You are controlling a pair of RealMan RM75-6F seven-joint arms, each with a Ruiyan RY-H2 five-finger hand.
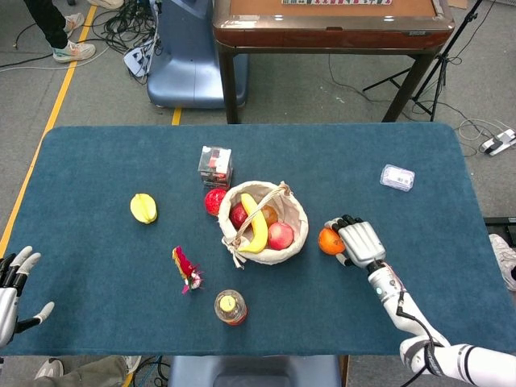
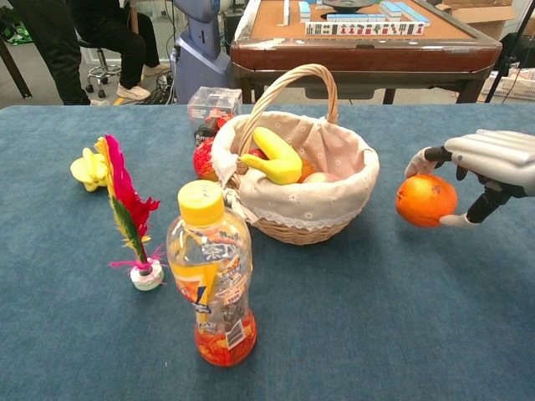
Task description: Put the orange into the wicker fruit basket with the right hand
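The orange (image 1: pixel 328 240) (image 2: pixel 425 200) is just right of the wicker fruit basket (image 1: pixel 300 211) (image 2: pixel 301 219), outside it. My right hand (image 1: pixel 360 242) (image 2: pixel 493 163) grips the orange, fingers curled over its top and thumb under its near side. The cloth-lined basket holds a banana, an apple and other fruit, and its handle arches over the left half. My left hand (image 1: pixel 12 286) hangs at the table's near left corner with fingers apart and nothing in it; the chest view does not show it.
A drink bottle (image 1: pixel 230 306) (image 2: pixel 209 267) and a feather shuttlecock (image 1: pixel 186 269) (image 2: pixel 125 209) stand in front of the basket. A yellow fruit (image 1: pixel 143 208), a red fruit (image 1: pixel 214 201) and a clear box (image 1: pixel 215 165) lie to its left. A small plastic box (image 1: pixel 397 177) sits far right.
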